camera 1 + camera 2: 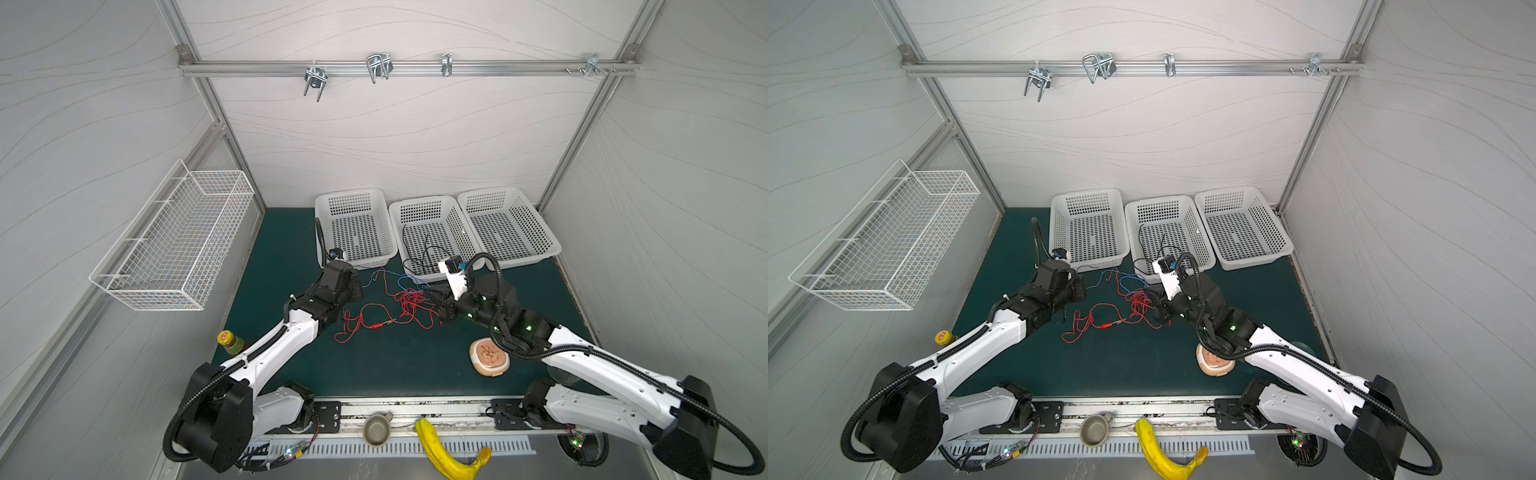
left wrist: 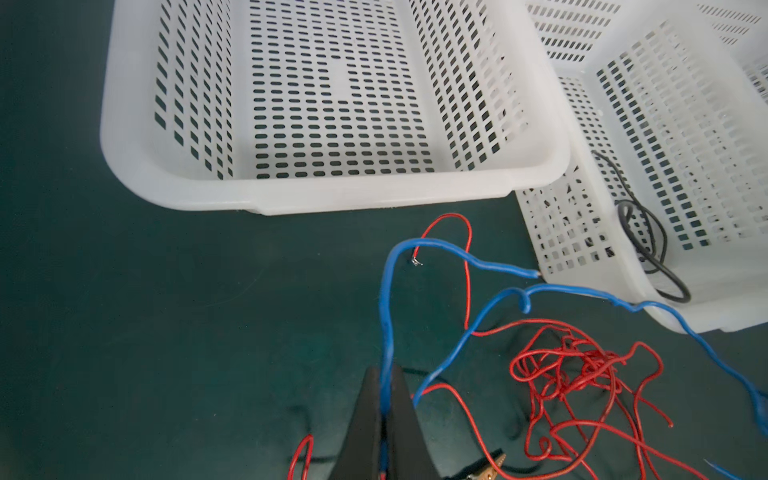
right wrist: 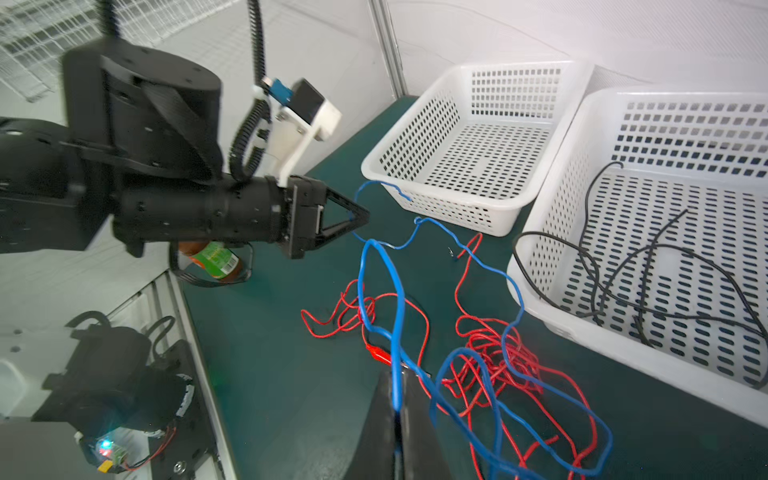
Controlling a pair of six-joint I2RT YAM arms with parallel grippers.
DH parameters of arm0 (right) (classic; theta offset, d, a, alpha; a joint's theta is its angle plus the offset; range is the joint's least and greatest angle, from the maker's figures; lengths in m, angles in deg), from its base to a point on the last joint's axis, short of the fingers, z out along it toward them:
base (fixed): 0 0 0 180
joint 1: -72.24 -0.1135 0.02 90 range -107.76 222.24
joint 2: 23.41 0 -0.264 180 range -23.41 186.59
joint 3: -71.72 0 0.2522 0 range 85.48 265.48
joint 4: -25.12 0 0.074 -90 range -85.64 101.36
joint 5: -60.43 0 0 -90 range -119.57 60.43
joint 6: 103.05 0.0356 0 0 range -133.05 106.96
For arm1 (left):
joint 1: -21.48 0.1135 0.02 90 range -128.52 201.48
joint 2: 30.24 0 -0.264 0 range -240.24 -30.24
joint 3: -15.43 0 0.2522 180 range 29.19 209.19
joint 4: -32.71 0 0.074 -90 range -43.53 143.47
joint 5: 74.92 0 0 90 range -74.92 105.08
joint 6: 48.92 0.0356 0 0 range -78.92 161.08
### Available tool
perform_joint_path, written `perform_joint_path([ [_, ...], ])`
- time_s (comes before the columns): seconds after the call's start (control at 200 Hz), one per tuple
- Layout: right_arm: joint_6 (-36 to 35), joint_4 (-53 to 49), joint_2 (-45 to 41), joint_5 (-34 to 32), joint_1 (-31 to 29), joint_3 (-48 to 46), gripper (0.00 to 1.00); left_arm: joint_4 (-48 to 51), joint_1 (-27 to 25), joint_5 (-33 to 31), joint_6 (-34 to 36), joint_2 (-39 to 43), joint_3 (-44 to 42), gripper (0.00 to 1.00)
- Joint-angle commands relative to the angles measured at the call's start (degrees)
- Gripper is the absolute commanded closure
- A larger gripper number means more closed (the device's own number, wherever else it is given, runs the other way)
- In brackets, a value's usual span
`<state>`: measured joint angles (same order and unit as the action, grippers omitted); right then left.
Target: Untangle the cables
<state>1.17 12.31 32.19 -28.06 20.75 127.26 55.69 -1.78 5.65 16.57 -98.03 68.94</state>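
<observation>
The step in hand appeared to be freeing blue cable from the red cables. The left pincer (image 2: 386, 376) was clamped shut on a blue cable (image 2: 432, 242). The right pincer (image 3: 397, 384) was likewise clamped on blue cable; whether both held the same strand could not be determined. The red cables (image 1: 409, 303) lay on the counter (image 1: 374, 365) between the two pincers. They were bunched into a dense knot just beside the right pincer, with looser loops and a red clip (image 1: 376, 326) trailing toward the left arm. Blue loops ran over and through that knot. The black cables (image 1: 424, 253) lay loose in the middle basket (image 1: 432, 203), apart from the knot. The next move probably called for drawing the pincers apart slowly and upward. The red knot should be watched, since it would likely drag along wherever blue was threaded through it. All cables were thin, smooth-jacketed and limp, holding kinks; the blue looked thicker than the red, with bare stripped ends. The basket was rigid white perforated plastic; the counter surface was a matte dark-green mat.
</observation>
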Motion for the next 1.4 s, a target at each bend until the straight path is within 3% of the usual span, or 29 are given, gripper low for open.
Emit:
perform_joint_path([
  [0.0,-1.3,1.1,-2.7,3.3,-0.2,1.5,1.00,-0.6,0.2,-0.9,-1.4,-0.9,3.0,1.00],
  [0.13,-1.0,0.2,-5.6,1.7,-0.3,1.8,1.00,0.7,0.2,-2.5,-0.9,-1.4,3.6,1.00],
  [0.32,-2.6,-3.0,-9.9,-14.6,0.6,0.7,1.00,-0.6,0.2,-0.5,0.6,-0.3,2.3,1.00],
  [0.425,-2.6,-5.7,-9.4,-18.9,5.1,1.3,1.00,-3.4,0.2,3.4,1.2,0.7,1.1,1.00],
  [0.585,-1.0,-6.8,-6.3,-17.9,15.7,2.6,1.00,-6.3,0.2,9.4,2.3,1.7,0.2,1.00],
  [0.941,2.5,-5.7,13.0,-12.6,35.1,11.2,1.00,-9.3,-1.7,19.9,6.0,4.3,-0.6,1.00],
  [1.396,1.4,-2.2,42.5,-13.3,40.2,27.8,1.00,-9.0,-4.2,21.8,6.9,6.2,-0.7,1.00],
])
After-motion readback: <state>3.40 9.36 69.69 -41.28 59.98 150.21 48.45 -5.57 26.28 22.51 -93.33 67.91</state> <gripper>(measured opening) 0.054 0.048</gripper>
